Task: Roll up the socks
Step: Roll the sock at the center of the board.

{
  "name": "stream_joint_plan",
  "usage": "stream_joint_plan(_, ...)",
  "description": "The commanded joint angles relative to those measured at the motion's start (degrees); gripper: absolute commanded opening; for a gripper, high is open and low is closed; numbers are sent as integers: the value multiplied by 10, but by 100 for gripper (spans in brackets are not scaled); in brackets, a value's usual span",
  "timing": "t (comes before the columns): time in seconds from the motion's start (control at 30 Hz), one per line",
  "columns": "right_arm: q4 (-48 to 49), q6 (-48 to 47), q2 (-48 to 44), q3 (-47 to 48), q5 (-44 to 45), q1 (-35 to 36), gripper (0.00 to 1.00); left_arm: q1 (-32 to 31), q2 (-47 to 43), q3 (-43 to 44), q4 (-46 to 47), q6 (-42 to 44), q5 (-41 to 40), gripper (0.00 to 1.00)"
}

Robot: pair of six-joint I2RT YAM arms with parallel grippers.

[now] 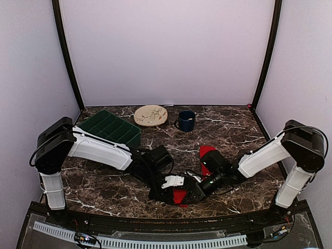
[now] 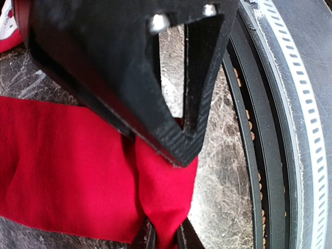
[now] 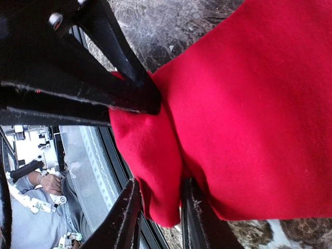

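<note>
Pinching left gripper [image 2: 174, 197]: is squeezing a fold of the red socks [image 1: 180, 196], jaws narrow.
Right gripper [image 3: 153, 155]: is straddling that fabric, jaws slightly parted.
Socks: are lying at the marble table's [image 1: 104, 187] 6 o'clock.

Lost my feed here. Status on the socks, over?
Left pincer pinching red sock. Right pincer around sock too, grip unclear. Mug, plate, tray far back, out of the way.
</note>
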Motion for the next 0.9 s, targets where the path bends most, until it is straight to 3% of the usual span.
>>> stream_joint_plan(0.0, 16, 11, -17, -19, 7, -12, 29, 15, 2, 3, -39, -10, 20, 13)
stream_joint_plan(0.47, 60, 41, -74, -71, 41, -35, 33, 43, 32, 25, -98, -17, 72, 13)
stream_joint_plan(0.7, 26, 23, -165, -101, 140, -29, 34, 43, 44, 63, -134, -17, 97, 14)
stream_joint_plan(0.87, -14, 5, -232, -116, 253, 15, 34, 43, 60, 84, -158, -19, 118, 14)
